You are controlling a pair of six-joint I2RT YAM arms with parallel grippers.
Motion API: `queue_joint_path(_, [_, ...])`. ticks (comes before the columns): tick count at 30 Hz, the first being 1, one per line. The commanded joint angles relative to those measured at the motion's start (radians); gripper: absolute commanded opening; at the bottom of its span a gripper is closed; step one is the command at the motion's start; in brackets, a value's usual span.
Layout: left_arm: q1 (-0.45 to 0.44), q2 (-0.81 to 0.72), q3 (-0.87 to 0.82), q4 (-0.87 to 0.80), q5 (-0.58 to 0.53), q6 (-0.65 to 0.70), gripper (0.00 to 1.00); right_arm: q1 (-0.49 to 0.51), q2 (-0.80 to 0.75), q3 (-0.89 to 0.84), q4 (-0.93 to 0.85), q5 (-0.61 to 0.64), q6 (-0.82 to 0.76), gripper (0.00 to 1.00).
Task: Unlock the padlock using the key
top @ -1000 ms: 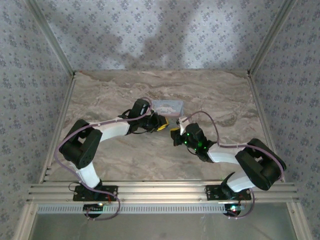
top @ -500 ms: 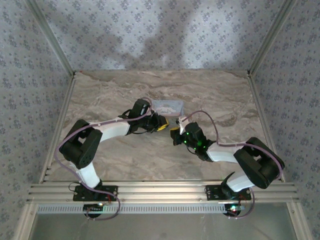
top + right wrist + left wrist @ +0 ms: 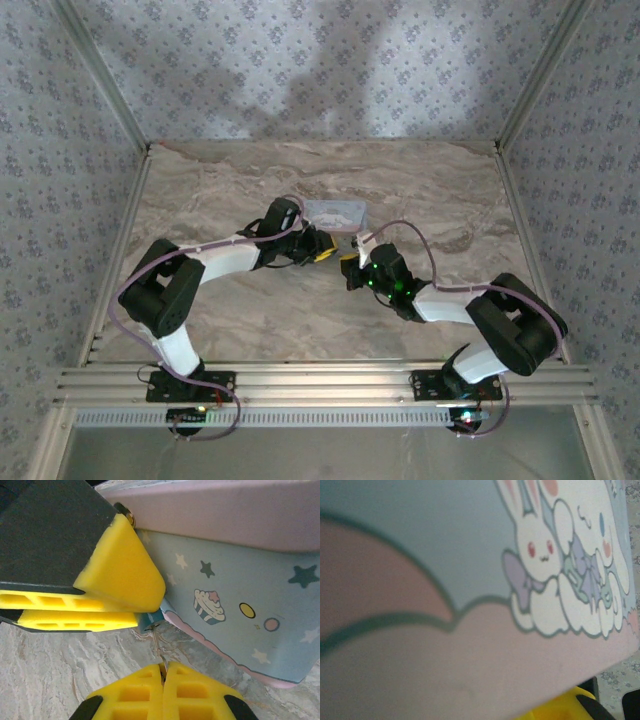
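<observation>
Fingers (image 3: 200, 690) of the right gripper (image 3: 162, 669) are pressed together, pinching the thin silvery key (image 3: 157, 647) at its near end. In the right wrist view its shaft runs toward 12 o'clock and its tip meets the padlock (image 3: 149, 619), a tiny blue body nipped between the pads of the left gripper (image 3: 146, 611), which comes in from 10 o'clock. Whether the tip sits in the keyhole I cannot tell. Both meet over the table (image 3: 55, 670), with the cartoon tin (image 3: 240, 575) close by at 2 o'clock. The padlock looks light, hard and smooth, so it probably twists in the soft pads if the key pushes off-axis. Holding its flat sides, with keyhole and shackle left free, seems right. The key looks slender and easily bent, so gentle turning suits it.
</observation>
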Motion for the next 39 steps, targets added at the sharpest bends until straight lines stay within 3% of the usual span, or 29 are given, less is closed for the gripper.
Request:
queue_joint_path(1, [-0.019, -0.018, 0.020, 0.018, 0.054, -0.003, 0.11, -0.005, 0.015, 0.052, 0.053, -0.006, -0.041, 0.02])
queue_joint_path(28, [-0.036, -0.034, 0.037, -0.025, 0.060, 0.004, 0.11, -0.015, 0.089, 0.112, 0.141, 0.002, -0.174, 0.02])
queue_joint_path(39, [-0.039, -0.030, 0.037, -0.022, 0.063, 0.004, 0.12, -0.020, 0.089, 0.156, 0.152, -0.053, -0.122, 0.02])
